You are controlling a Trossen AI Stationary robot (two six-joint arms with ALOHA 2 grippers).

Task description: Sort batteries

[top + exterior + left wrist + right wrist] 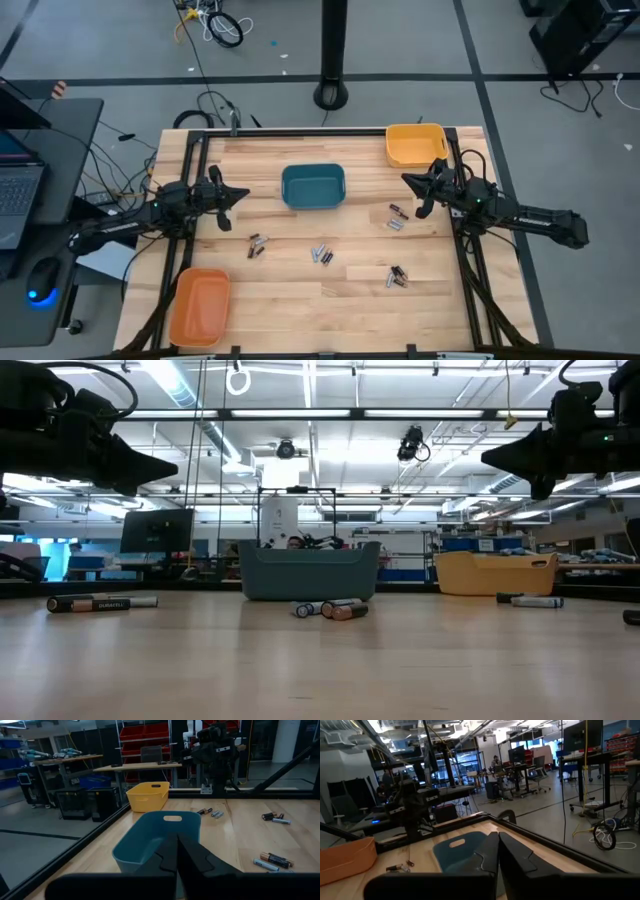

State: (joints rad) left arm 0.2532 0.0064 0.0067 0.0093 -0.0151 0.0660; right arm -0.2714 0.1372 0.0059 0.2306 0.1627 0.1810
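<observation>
The batteries lie loose on the wooden table in small clusters: one (258, 245) toward the left, one (321, 254) in the middle, one (397, 277) nearer the near edge and one (397, 217) by the right arm. My left gripper (242, 195) hovers left of the teal bin (313, 186), shut and empty; its tips (176, 839) point at the bin (150, 840). My right gripper (406, 180) hovers right of the teal bin, below the yellow bin (415, 144), shut and empty (498, 836). In the low view both grippers (170, 468) (490, 458) hang well above the tabletop.
An orange bin (199, 305) sits at the table's near left corner. A black frame (300, 133) borders the table. Bare wood lies between the battery clusters and along the near edge. A desk with a laptop (15, 190) stands left of the table.
</observation>
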